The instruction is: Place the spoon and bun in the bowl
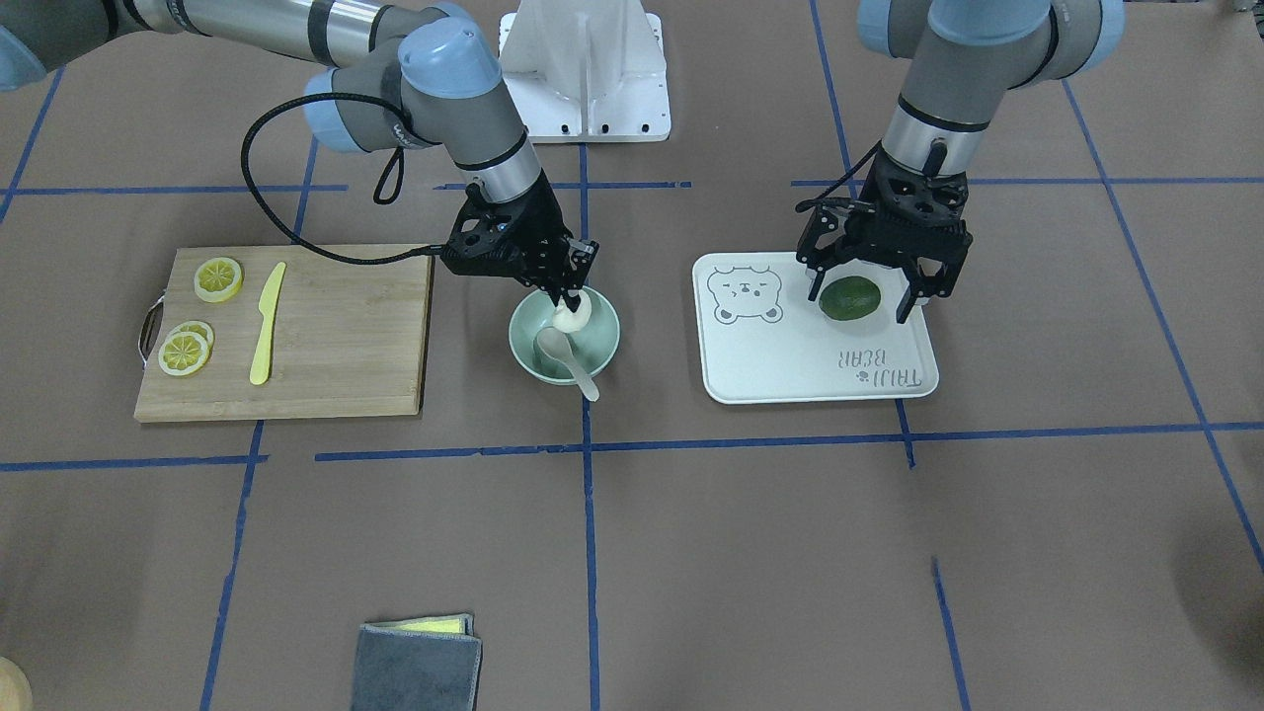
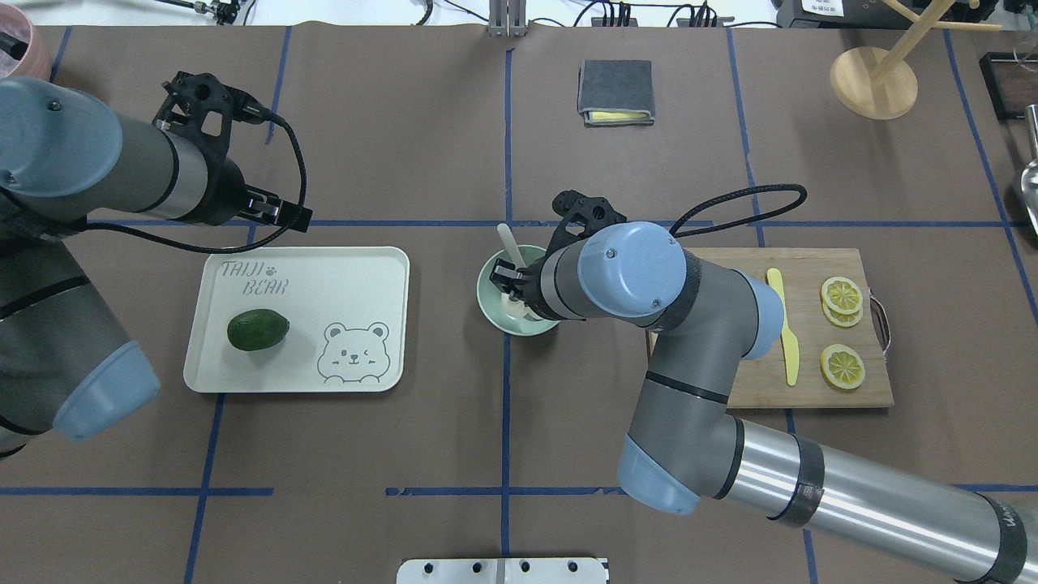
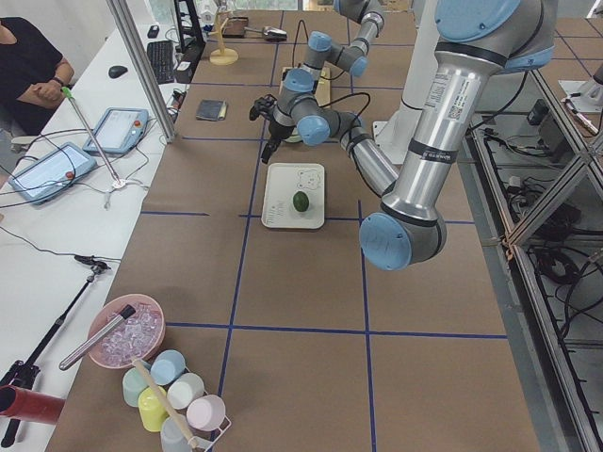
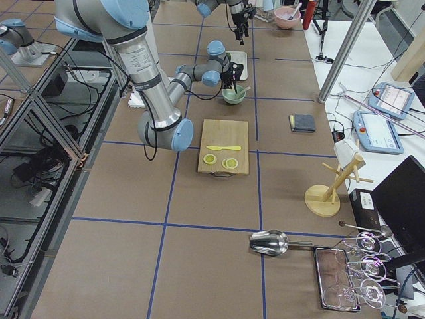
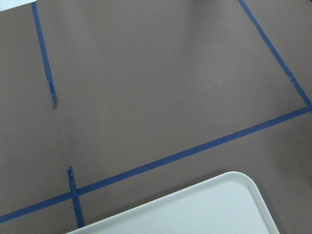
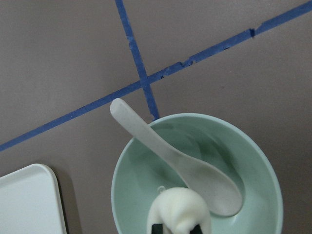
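Note:
The mint-green bowl (image 1: 518,341) stands at the table's middle. The off-white spoon (image 1: 563,357) lies in it, scoop inside and handle over the rim; it also shows in the right wrist view (image 6: 175,161). My right gripper (image 1: 568,299) reaches down into the bowl and is shut on the white bun (image 1: 575,314), which is held at about the bowl's rim, above the scoop. The bun (image 6: 178,212) shows between dark fingertips. My left gripper (image 1: 857,307) is open and empty, held high near the tray.
A white bear tray (image 1: 770,375) holds a dark green fruit (image 1: 850,297). A wooden board (image 1: 346,336) carries lemon slices (image 1: 218,278) and a yellow knife (image 1: 267,324). A grey cloth (image 1: 417,664) lies far from the robot. A wooden stand (image 2: 874,81) is at the far right.

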Action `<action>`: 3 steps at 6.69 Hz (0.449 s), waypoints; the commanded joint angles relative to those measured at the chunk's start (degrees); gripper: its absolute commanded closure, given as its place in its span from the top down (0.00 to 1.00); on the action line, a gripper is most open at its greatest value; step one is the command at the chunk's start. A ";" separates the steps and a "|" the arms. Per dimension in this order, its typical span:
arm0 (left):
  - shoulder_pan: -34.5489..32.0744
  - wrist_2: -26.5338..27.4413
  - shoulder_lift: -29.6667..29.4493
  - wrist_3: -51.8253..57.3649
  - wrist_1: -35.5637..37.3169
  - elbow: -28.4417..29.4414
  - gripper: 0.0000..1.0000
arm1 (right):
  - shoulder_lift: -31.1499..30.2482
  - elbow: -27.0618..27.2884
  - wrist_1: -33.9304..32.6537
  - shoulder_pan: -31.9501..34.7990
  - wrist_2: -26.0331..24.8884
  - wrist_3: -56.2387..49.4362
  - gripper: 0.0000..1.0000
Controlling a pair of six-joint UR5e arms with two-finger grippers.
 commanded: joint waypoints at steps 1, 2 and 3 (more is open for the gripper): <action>0.00 0.02 0.09 0.00 0.00 0.31 0.98 | 0.06 0.36 -1.35 0.07 -0.32 -0.06 1.00; 0.00 0.02 0.18 0.17 0.00 0.58 0.98 | -0.64 2.02 -1.44 0.59 0.11 -0.23 1.00; 0.00 0.02 0.26 3.31 0.09 0.58 0.98 | -4.13 5.52 -1.53 0.60 0.20 -0.23 1.00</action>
